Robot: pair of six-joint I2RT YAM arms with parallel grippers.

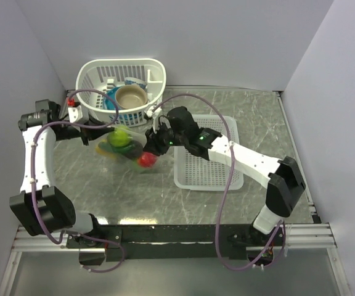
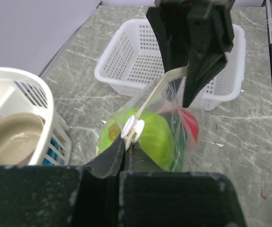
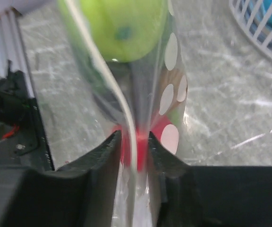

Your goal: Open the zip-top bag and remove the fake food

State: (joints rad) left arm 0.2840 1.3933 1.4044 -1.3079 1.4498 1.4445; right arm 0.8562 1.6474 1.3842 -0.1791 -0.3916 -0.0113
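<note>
The clear, floppy plastic zip-top bag [image 1: 127, 150] printed with white polka dots is held between the two tools over the left middle of the grey marbled table [image 1: 257, 111]. It is just near of the round white plastic basket [image 1: 91, 80] and just left of the rectangular white mesh tray [image 1: 208, 172].

The left tool [image 2: 125, 150] is closed, its black fingertips pinched on the small white zip slider [image 2: 132, 129] at the bag's left end. The right tool [image 3: 133, 146] is partly open, with the bag's top edge between its fingertips at the right end. The pale zip strip [image 3: 106, 71] runs in a curve from one tool to the other.

The fake food [image 1: 123, 137] is inside the bag. A lime-green round piece [image 2: 150, 135] sits high, right behind the slider, and a red piece [image 2: 191, 125] lies lower and to the right. The top view shows yellow and darker bits beneath them, too blurred to sort out. I cannot tell whether the bag's bottom touches the table.

A tan bowl [image 1: 131, 95] rests inside the basket at the far left.
</note>
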